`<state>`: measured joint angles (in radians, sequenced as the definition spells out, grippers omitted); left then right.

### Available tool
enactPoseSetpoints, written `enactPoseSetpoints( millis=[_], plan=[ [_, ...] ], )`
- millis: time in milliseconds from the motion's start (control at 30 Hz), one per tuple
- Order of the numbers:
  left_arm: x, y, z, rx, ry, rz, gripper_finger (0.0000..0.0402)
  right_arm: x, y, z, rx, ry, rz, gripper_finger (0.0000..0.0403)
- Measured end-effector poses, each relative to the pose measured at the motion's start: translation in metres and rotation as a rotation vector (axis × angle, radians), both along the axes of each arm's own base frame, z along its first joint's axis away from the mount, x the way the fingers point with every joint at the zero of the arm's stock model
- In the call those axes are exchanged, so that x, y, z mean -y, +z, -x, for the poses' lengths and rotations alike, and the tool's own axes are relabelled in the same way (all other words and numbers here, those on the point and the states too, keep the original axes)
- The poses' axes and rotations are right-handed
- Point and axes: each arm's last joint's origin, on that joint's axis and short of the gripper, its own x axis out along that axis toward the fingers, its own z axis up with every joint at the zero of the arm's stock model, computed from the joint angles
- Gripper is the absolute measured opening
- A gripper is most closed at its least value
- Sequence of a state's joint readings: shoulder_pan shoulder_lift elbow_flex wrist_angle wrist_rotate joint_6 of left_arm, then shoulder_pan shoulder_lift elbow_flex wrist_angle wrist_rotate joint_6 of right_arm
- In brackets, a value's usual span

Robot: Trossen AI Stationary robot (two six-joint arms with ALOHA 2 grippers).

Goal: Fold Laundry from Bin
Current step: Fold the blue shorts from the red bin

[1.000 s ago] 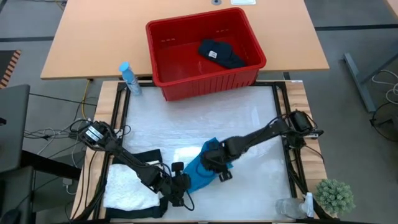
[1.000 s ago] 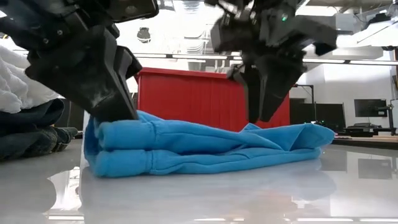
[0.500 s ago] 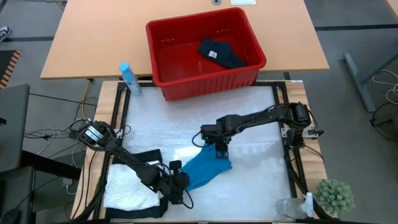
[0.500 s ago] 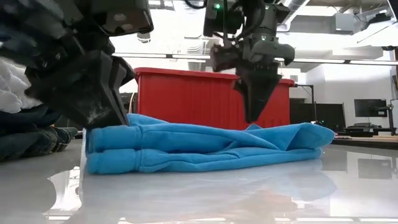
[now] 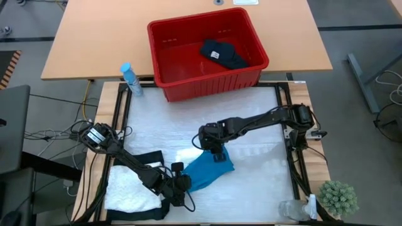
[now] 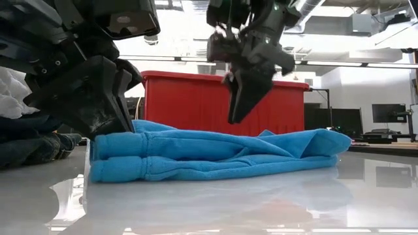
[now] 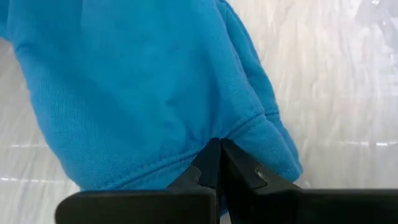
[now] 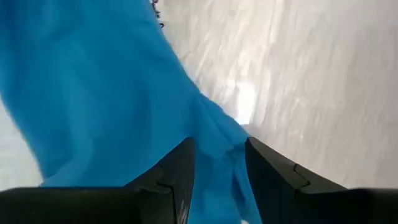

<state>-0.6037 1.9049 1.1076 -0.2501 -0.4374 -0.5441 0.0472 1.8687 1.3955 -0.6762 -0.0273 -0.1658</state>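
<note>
Since the earlier frames the right gripper [image 5: 215,152] has been lifted off the small bright blue fleece garment [image 5: 206,169] and drawn back toward its far edge, where it is now held just above the cloth. Its fingers [image 8: 177,177] are set narrowly apart, with a strip of blue cloth seen between and beneath them in the right wrist view; nothing is gripped there, as far as can be judged. The left gripper [image 5: 181,186] is kept at the garment's near corner, its fingers [image 7: 219,163] pressed fully together on the hem fold.

The blue garment is spread on the pale, glossy, faintly streaked surface [image 5: 257,122], doubled over into two soft rounded layers, as the low view shows. Beside the left fingers a white crinkled cloth [image 5: 129,186] is stacked over black fabric [image 5: 145,157]. Beyond the right fingers, well apart, the red rectangular plastic bin [image 5: 164,51] is seen with one dark garment [image 5: 223,53] left inside.

The blue piece is judged light, limp and slightly plush: it is expected to sag from any single hold and to slide easily on the smooth surface. A hold is best taken at a seamed edge or corner, where the thicker hem gives the fingers something firm, with the opposite corner pinned so the fold stays aligned.
</note>
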Motion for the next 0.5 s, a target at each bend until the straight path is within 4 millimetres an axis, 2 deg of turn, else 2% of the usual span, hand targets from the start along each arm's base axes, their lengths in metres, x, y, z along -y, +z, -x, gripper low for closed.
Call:
enactPoseSetpoints(
  millis=[133,500],
  plan=[
    [0.0,0.0,0.0,-0.001,-0.001,0.0,0.0,0.005,-0.013,0.005,-0.027,-0.012,0.001,0.0164],
    [0.0,0.0,0.0,0.003,0.0,-0.017,0.0,0.007,-0.029,0.007,0.013,-0.022,-0.002,0.0164]
  ],
)
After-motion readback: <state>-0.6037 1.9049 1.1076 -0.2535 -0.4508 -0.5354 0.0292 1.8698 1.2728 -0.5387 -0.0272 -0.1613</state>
